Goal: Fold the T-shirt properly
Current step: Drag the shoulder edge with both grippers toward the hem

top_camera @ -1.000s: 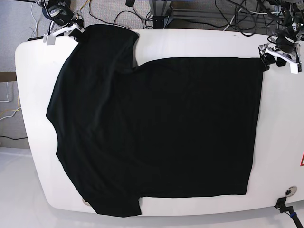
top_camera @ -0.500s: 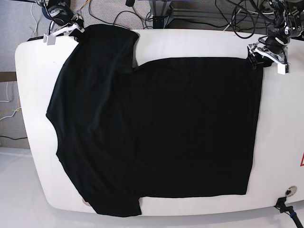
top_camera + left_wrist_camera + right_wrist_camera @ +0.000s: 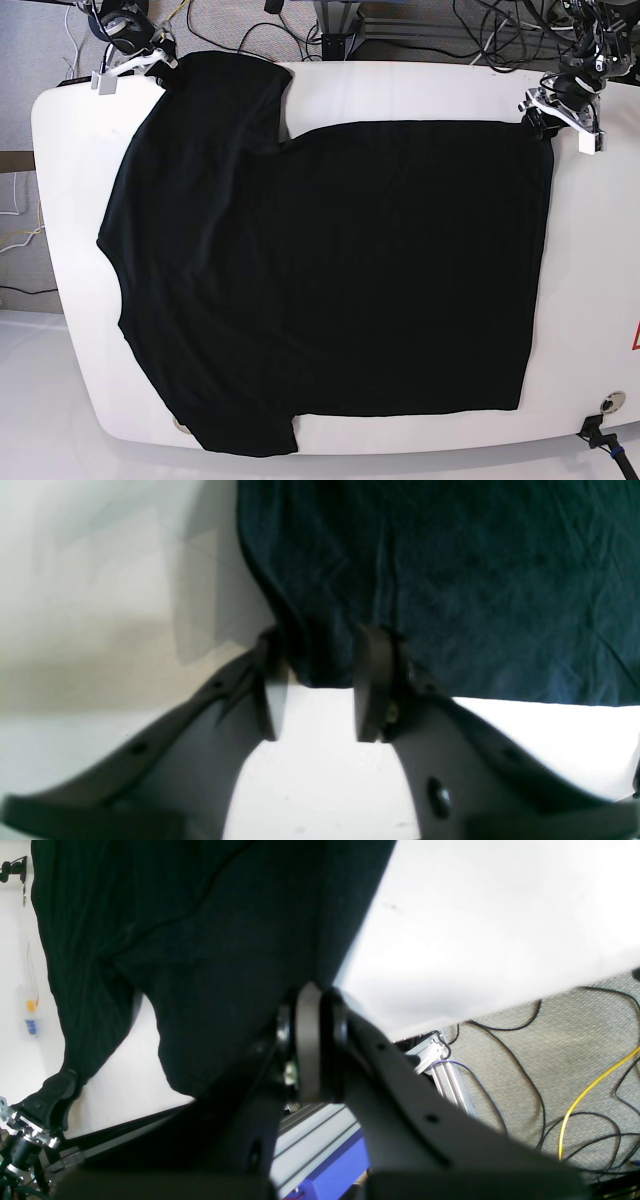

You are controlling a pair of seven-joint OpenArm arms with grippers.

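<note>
The black T-shirt lies spread flat on the white table, sleeves to the left and hem to the right. No print shows on the upper face. My left gripper stands at the hem's far right corner. In the left wrist view its fingers stand apart, with the T-shirt corner lying between them on the table. My right gripper is at the far left sleeve. The right wrist view shows that gripper shut on the T-shirt edge.
Cables and an aluminium frame lie behind the table's far edge. A red sticker and a round fitting sit near the right front edge. Bare table surrounds the shirt on the right and far side.
My left gripper has slid left onto the hem corner and its jaws have narrowed around it. The right gripper and the shirt have stayed put.
</note>
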